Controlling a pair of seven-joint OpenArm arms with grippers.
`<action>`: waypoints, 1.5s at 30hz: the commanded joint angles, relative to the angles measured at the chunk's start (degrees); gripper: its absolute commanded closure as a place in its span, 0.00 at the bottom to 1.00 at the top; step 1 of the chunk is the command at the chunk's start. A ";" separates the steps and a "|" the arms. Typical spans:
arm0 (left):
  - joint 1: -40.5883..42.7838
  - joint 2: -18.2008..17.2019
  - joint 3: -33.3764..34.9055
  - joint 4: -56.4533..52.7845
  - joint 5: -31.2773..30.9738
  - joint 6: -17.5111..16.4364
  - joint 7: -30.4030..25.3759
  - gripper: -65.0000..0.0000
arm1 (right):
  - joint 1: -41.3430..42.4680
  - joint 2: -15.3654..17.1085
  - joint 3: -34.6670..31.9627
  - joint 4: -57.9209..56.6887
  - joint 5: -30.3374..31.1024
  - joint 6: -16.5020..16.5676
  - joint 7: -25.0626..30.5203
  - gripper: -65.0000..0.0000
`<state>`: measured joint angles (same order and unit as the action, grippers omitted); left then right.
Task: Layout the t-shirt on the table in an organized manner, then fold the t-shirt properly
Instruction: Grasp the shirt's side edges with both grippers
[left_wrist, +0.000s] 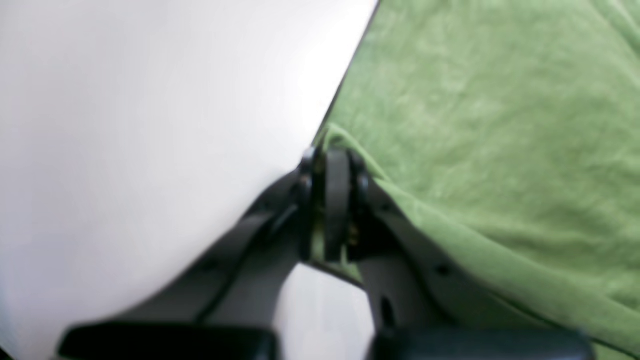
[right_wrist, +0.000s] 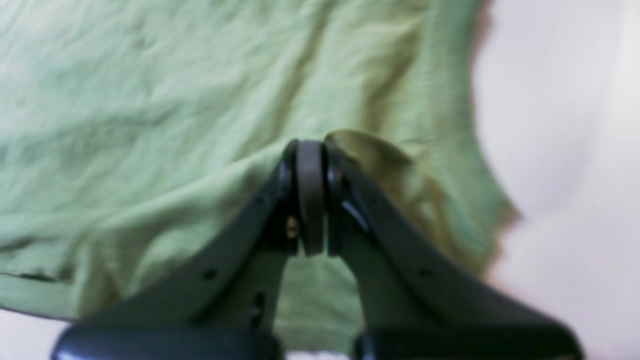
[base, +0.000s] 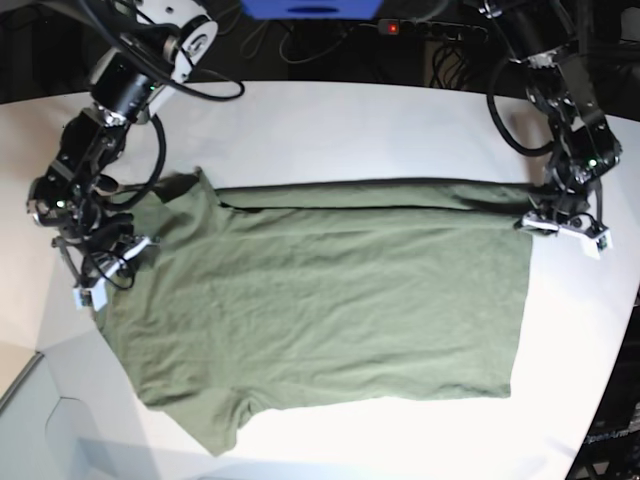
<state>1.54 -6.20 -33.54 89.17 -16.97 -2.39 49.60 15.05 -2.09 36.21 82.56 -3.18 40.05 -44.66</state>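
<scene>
Layout looks close to done, by my reading: the t-shirt (base: 320, 310) lies spread across the middle of the table (base: 330, 130), body flat, hem toward the right, neck end and sleeves toward the left. One fold seems already made or under way, since a long strip along the far edge lies doubled over the body. The near sleeve pokes out at the lower left, so the sleeves and the crosswise folds are left to do.

Both arms sit at opposite ends of that far edge. The left gripper (left_wrist: 332, 165) is clenched on the cloth's edge, a lip of green pinched between its tips right where fabric meets bare white tabletop. The right gripper (right_wrist: 310, 155) is likewise closed on the shirt, with a small peak of cloth raised just beside its tips.

Both wrist views are blurred, so how much fabric each pinch holds, one layer or two, cannot be told. From the base view, the collar area is partly hidden behind an arm, and no neck label is visible.
</scene>
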 joint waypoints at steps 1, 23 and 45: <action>-1.41 -0.62 -0.17 0.55 -0.13 -0.02 -0.77 1.00 | 1.17 0.37 -0.12 0.47 0.85 -0.05 2.69 1.00; -3.52 -0.70 -0.17 -2.62 -0.13 -0.02 -0.77 0.99 | 2.58 1.25 0.15 -1.29 0.85 -0.05 4.44 1.00; 0.70 -0.44 -0.17 6.18 -0.21 -0.02 -0.68 0.37 | -2.08 3.54 0.94 4.95 1.20 -0.05 3.92 0.42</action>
<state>3.11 -6.02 -33.65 94.21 -16.91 -2.42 49.89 12.03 0.93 37.23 86.52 -2.63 40.05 -41.63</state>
